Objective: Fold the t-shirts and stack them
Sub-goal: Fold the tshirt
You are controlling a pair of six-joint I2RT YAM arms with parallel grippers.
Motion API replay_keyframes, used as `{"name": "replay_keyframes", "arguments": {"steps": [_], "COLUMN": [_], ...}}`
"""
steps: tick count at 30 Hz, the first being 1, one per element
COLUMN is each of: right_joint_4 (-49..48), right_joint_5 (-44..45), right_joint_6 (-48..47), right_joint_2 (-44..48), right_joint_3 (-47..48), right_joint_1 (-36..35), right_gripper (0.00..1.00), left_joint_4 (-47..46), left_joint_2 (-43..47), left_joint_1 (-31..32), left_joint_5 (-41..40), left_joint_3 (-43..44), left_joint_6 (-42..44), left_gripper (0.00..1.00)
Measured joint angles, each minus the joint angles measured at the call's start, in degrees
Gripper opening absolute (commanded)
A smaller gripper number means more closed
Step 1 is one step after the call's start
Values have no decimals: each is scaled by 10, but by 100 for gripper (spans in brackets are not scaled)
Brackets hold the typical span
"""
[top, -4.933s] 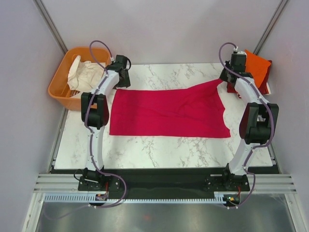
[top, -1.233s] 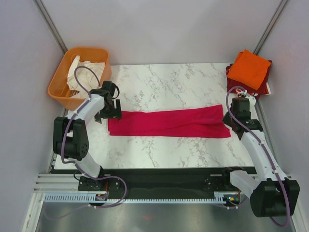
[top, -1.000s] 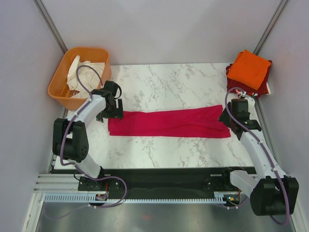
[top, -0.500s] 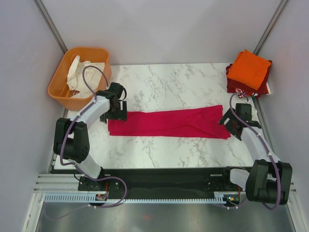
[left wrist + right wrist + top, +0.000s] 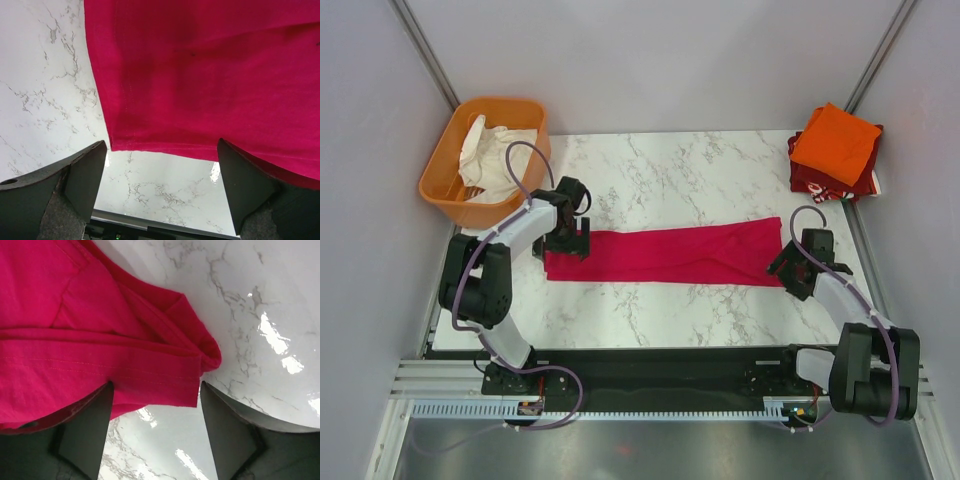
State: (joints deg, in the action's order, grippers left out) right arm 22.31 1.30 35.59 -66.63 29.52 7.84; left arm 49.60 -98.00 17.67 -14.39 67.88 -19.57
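Note:
The magenta-pink t-shirt lies as a long folded strip across the marble table. My left gripper hovers over its left end, open; in the left wrist view the near left corner of the shirt sits just ahead of the empty gap of the gripper. My right gripper is at the strip's right end, open, with a sleeve hem lying between the spread fingertips of the gripper. A folded orange t-shirt rests on a dark red one at the far right corner.
An orange plastic basket holding white cloth stands on the table's far left corner. Grey walls close in both sides, and a black strip with the arm bases runs along the near edge.
The pink shirt, spread wide some seconds ago, is now a narrow strip. In the last second the left gripper slid right over its end and the right gripper moved nearer, narrowing somewhat.

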Motion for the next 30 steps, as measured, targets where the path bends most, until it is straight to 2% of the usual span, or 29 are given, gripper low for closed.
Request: {"name": "replay_keyframes", "arguments": {"steps": [1,2,7,12,15,16,17,18,20,22,23,24,25,27,30], "right_joint_4": [-10,-24,-89,-129,-127,-123,-127,-122,-155,-140,-124,-110,-96,-76,-55], "right_joint_5": [-5,-9,-38,-47,-31,-27,-31,-40,-70,-95,-100,-98,-86,-54,3], "right_joint_6": [1,4,16,39,46,47,45,40,30,10,-5,-17,-30,-48,-54], "right_joint_2": [-8,-19,-98,-241,-346,-399,-436,-489,-596,-688,-731,-752,-750,-713,-598], "right_joint_3": [0,1,29,146,280,358,410,498,666,833,914,956,957,905,738], "right_joint_1": [0,0,1,-17,-60,-72,-94,-110,-135,-154,-163,-170,-178,-188,-191], "right_gripper": [62,44,2,0,0,0,2,12,63,73,82,87,92,94,95], "left_joint_4": [0,0,0,-6,-10,-14,-19,-21,-23,-26,-28,-30,-31,-31,-33], "left_joint_2": [0,0,33,123,153,155,154,152,150,149,149,150,151,154,156], "left_joint_1": [0,1,4,7,7,7,7,7,7,7,7,7,7,7,7], "left_joint_5": [1,5,26,39,41,41,42,42,43,43,42,42,42,40,39], "left_joint_3": [0,-2,-29,-73,-86,-86,-86,-86,-86,-86,-86,-87,-89,-91,-91], "left_joint_6": [-2,-3,-8,-8,-8,-8,-8,-8,-8,-8,-8,-8,-8,-8,-8], "left_gripper": [98,98,97,97,96,96,96,96,96,96,96,96,96,96,96]}}
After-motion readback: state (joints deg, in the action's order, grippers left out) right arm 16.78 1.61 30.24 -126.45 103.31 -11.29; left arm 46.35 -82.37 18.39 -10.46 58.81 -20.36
